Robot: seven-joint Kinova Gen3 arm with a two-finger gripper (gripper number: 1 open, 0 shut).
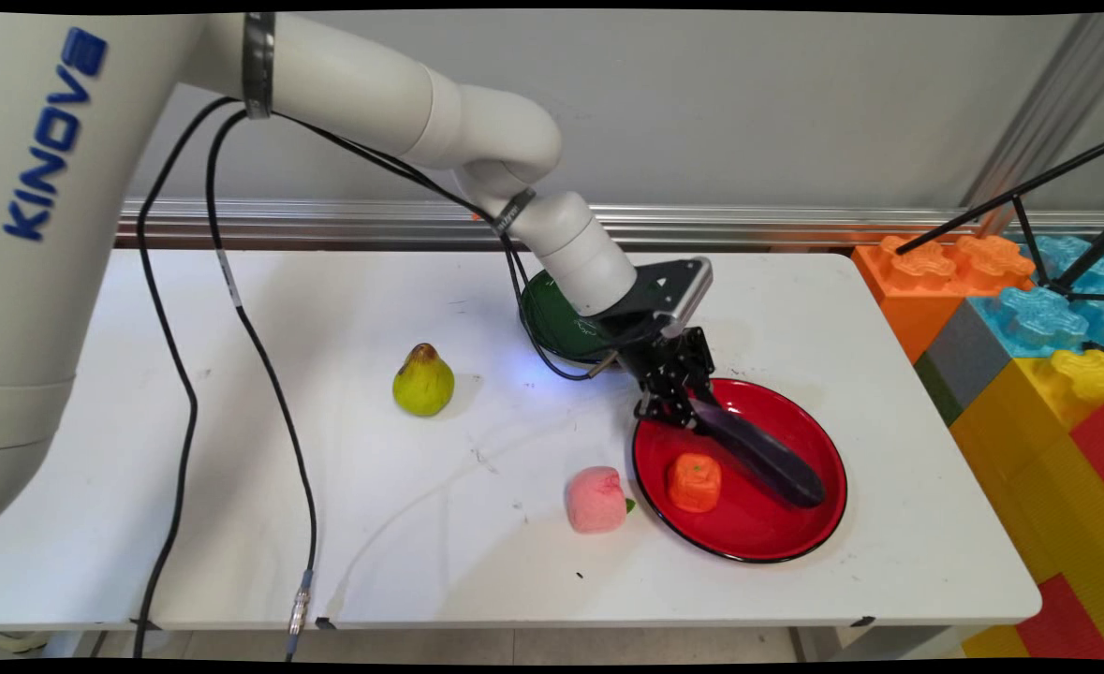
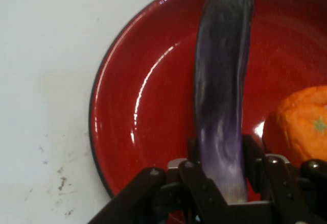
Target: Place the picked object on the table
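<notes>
Nearest, a soft-looking pink peach-shaped toy (image 1: 596,500) is lying on the white table (image 1: 327,524), just beside the rim of the glossy red round plate (image 1: 748,538). Inside that plate a small orange tangerine-like toy (image 1: 695,482) is sitting near the long, dark purple toy eggplant (image 1: 762,456), which is lying across the plate's floor. The black two-finger gripper (image 1: 681,404) is closing narrowly on the eggplant's pale stem end — in the hand view the fingers (image 2: 253,155) are pressing both its flanks, the purple body (image 2: 222,81) running away from them. It is probably light and smooth, maybe slippery; holding so near one end is likely letting it pivot, and a grip nearer the middle would be steadier. Farther off, a yellow-green pear-shaped toy (image 1: 423,381) is standing alone, and a dark green plate (image 1: 552,323) is lying partly hidden behind the wrist.
</notes>
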